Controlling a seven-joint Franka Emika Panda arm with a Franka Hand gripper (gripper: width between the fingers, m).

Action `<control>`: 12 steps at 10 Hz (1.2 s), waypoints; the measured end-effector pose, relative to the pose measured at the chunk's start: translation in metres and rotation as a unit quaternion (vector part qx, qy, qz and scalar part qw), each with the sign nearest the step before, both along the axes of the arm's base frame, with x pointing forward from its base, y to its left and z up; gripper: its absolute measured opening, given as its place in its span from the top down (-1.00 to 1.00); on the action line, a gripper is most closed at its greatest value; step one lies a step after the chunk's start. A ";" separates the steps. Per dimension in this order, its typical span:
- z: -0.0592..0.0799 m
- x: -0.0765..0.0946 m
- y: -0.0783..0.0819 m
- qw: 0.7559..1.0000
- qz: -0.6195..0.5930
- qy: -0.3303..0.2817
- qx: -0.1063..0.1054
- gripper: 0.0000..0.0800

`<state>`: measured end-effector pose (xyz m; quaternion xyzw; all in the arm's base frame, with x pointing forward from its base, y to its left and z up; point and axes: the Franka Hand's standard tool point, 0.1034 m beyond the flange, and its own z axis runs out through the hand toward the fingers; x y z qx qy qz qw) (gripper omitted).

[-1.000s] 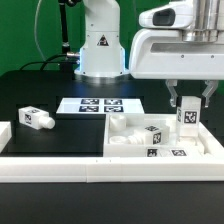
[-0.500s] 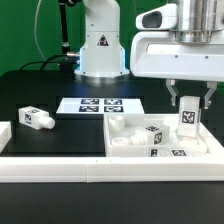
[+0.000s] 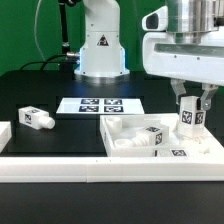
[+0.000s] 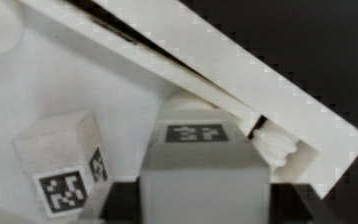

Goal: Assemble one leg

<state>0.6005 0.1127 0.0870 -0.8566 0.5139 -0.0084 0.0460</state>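
My end effector [image 3: 190,112] closed on leg [image 3: 189,120], fingers pinching its sides, tag facing exterior camera. Leg upright, held over tray-shaped part [image 3: 128,127] at its end toward exterior view's right; cannot tell if lower end touches tray. Second leg [image 3: 152,137] lies inside tray, near held one. Third leg [image 3: 36,118] well apart on black surface [image 3: 60,140], at exterior view's left. Marker board [image 3: 100,104] flat behind tray.

leg [image 3: 189,118]: white matt plastic | tray part [image 3: 106,135]: smooth white plastic | table [image 3: 60,135]: matt black
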 end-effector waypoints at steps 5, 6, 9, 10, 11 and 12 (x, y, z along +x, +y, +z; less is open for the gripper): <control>0.001 -0.001 0.001 0.997 0.075 0.006 -0.010 -0.43; 0.001 -0.001 0.001 0.993 0.116 0.003 -0.013 -0.58; 0.001 -0.003 0.005 0.956 0.289 0.001 -0.048 -0.62; 0.001 -0.003 0.006 0.935 0.349 0.000 -0.057 -0.62; 0.001 -0.003 0.007 0.913 0.403 -0.001 -0.063 -0.62; 0.001 -0.003 0.006 0.906 0.419 -0.001 -0.063 -0.62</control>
